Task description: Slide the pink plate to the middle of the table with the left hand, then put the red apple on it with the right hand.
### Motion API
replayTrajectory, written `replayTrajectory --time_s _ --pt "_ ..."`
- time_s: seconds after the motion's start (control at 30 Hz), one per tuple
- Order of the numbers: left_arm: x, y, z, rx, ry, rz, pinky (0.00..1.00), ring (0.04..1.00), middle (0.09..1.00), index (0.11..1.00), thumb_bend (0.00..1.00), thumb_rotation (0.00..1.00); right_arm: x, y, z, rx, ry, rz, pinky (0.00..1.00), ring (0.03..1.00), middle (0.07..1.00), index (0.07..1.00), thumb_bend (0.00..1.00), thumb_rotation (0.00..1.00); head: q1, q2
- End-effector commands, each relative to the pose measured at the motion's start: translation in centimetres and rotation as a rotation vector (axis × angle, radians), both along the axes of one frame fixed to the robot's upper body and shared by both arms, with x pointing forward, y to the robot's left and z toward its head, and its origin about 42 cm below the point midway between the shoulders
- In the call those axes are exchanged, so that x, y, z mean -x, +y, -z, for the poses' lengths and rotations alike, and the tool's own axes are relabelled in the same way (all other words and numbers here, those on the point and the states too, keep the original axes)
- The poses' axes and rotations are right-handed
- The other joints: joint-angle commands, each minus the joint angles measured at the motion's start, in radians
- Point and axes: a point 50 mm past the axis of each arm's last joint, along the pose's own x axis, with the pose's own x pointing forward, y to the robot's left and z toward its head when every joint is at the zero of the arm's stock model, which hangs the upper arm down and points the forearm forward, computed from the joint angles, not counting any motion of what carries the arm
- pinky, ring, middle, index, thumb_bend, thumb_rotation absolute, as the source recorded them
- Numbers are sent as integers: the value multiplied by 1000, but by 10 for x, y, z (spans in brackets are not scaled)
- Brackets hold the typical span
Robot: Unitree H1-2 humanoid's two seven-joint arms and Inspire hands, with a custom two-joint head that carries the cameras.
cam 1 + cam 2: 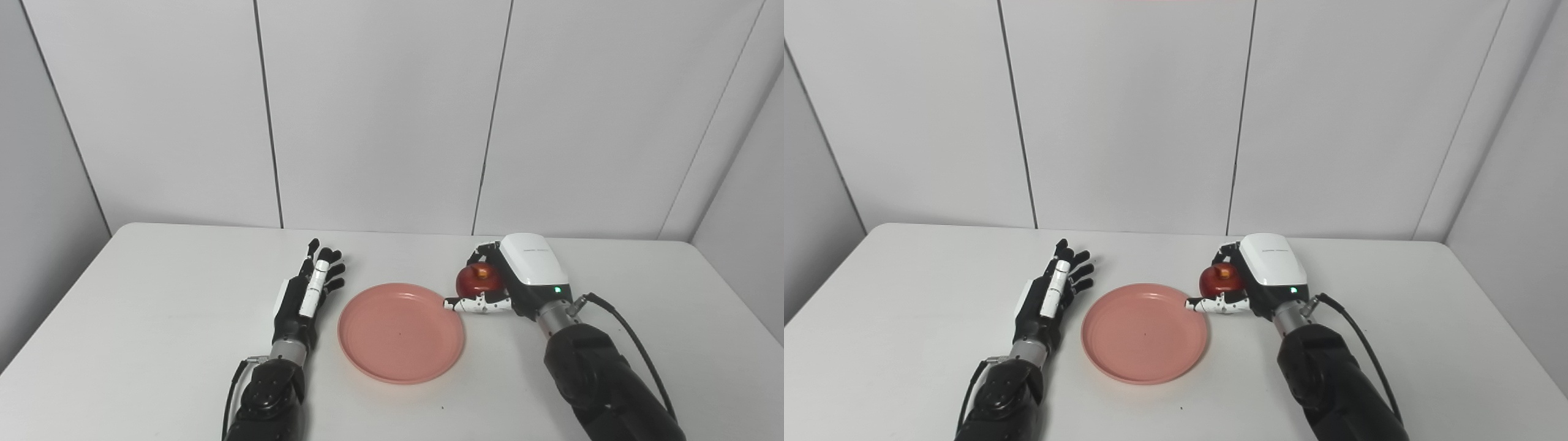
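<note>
glossy red skin and a round shape suggest the apple [479, 280] is firm, fairly light and a little slippery, best gripped around its widest part. the right hand [511, 277] is wrapped around it, thumb in front and fingers behind, just off the right rim of the pink plate [401, 332]. this plate, smooth, shallow, round and probably stiff plastic, lies flat near the middle of the matte white desk [153, 318]. the left hand [308, 293] rests beside its left edge, fingers spread, holding nothing.
</note>
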Motion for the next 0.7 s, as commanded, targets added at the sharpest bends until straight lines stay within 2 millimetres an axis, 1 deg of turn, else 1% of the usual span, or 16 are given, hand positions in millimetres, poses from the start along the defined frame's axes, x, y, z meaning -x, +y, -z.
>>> replayTrajectory --time_s 0.0,0.13,0.27,0.4,0.43,0.47,0.53,0.67 --pt "16 -10 26 18 90 10 829 851 885 1000 786 853 -12 13 -44 -17 -130 -70 121 180 263 364 501 394 6 0" --pt "15 -12 27 13 87 10 824 845 880 1000 755 857 -12 20 -48 -12 -145 -91 117 177 262 360 504 401 14 -3" --pt "14 -13 27 14 85 9 828 844 881 1000 760 857 -11 26 -50 -8 -148 -113 133 199 286 404 508 396 17 -6" --pt "14 -12 27 20 84 5 836 839 879 1000 747 850 -10 38 -50 -17 -147 -134 150 213 296 408 518 379 16 -6" --pt "14 -12 27 18 85 4 838 840 879 1000 740 850 -10 40 -50 -18 -147 -140 151 212 296 406 519 387 16 -6" --pt "14 -12 27 14 85 4 837 841 880 1000 731 852 -10 42 -50 -18 -146 -145 155 217 302 411 516 425 13 -6" --pt "15 -11 28 9 86 5 833 847 883 1000 730 858 -11 47 -51 -19 -150 -159 157 220 305 416 513 455 13 -6" --pt "15 -11 28 7 88 5 821 847 884 1000 735 859 -13 55 -53 -18 -165 -176 155 216 298 399 508 449 9 -6"
